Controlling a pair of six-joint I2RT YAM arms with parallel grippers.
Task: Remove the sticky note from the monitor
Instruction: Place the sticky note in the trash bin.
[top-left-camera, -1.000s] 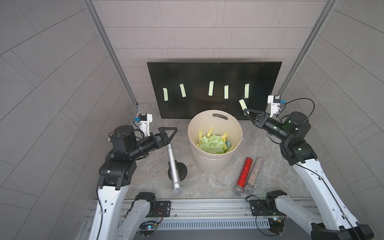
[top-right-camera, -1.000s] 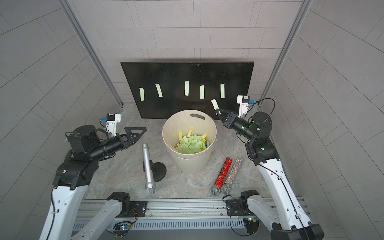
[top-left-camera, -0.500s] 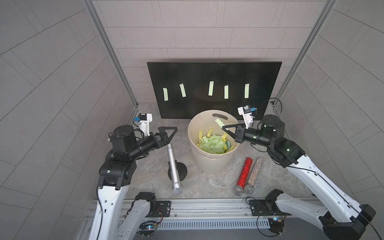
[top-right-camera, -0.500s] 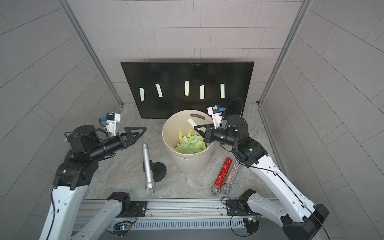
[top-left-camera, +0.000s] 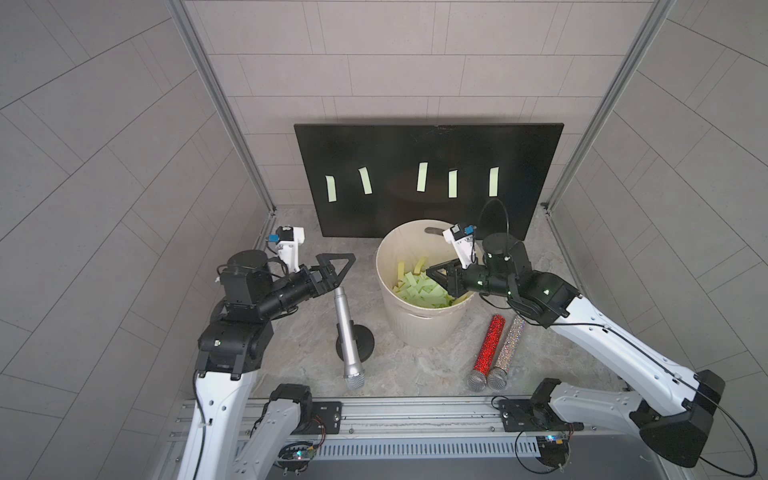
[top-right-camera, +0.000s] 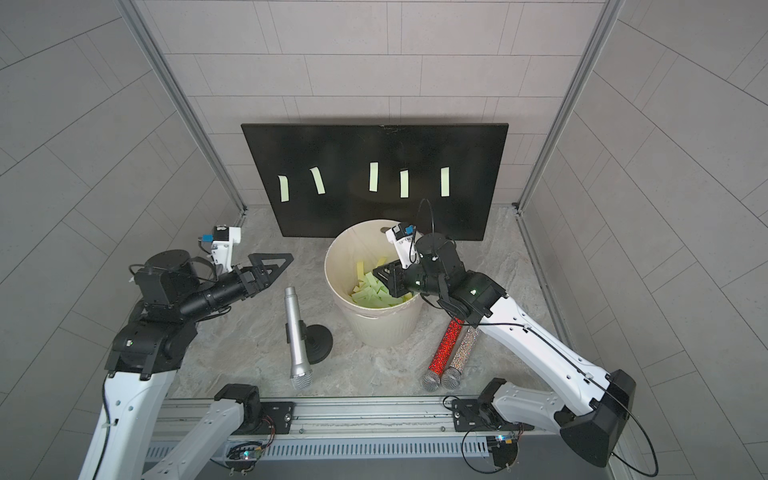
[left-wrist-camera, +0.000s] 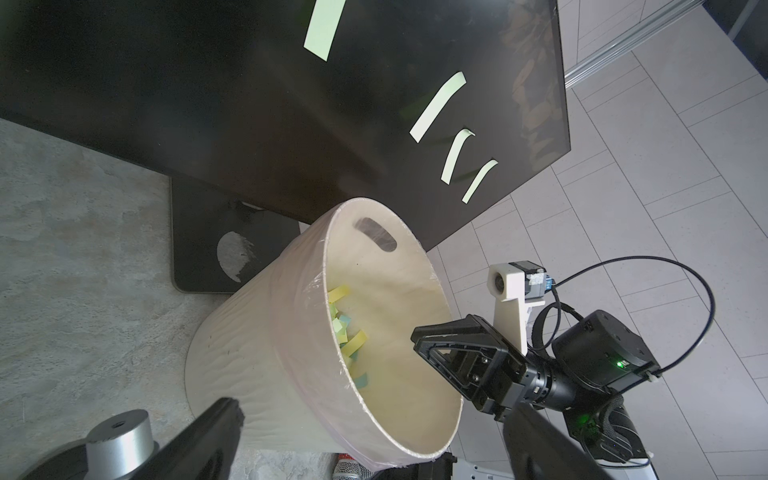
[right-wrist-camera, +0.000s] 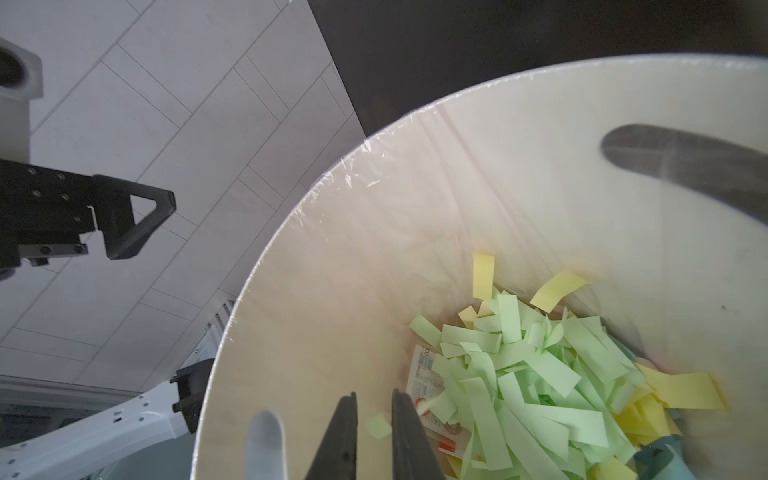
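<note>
Pale grey tiled walls (top-left-camera: 415, 62) close in a marbled grey counter (top-left-camera: 415, 365), and at the back of it the monitor (top-left-camera: 532, 166) stands close to the rear wall, its black screen facing the arms (a small scuff shows at its top edge). Five sticky notes (top-left-camera: 422, 183), pale green strips, sit in a loose row across the middle of the screen, and neither arm touches them; in the left wrist view some of them curl away from the glass at one end. Just in front of the monitor stands a cream bucket (top-left-camera: 415, 328), upright and lined with clear film, its bottom covered with loose paper strips (right-wrist-camera: 540, 374), mostly green with some yellow. The right tool (top-left-camera: 432, 274) reaches over the bucket's rim from the right side and hangs inside its mouth, above the strips. In the right wrist view its fingers (right-wrist-camera: 409, 440) are parted by a narrow gap and pinch nothing. A small green scrap (right-wrist-camera: 379, 424) shows through that gap, though I cannot tell whether it touches a finger. The left tool (top-left-camera: 349, 264) hovers over the counter to the left of the bucket, well apart from the monitor, spread wide and empty, pointing toward the bucket. Below it a silver microphone (top-left-camera: 345, 328) lies across a round black stand (top-left-camera: 365, 338), its head toward the front edge. On the bucket's right side a red glitter microphone (top-left-camera: 488, 349) and a sparkly silver microphone (top-left-camera: 507, 349) lie side by side, touching, their upper ends under the right arm.
</note>
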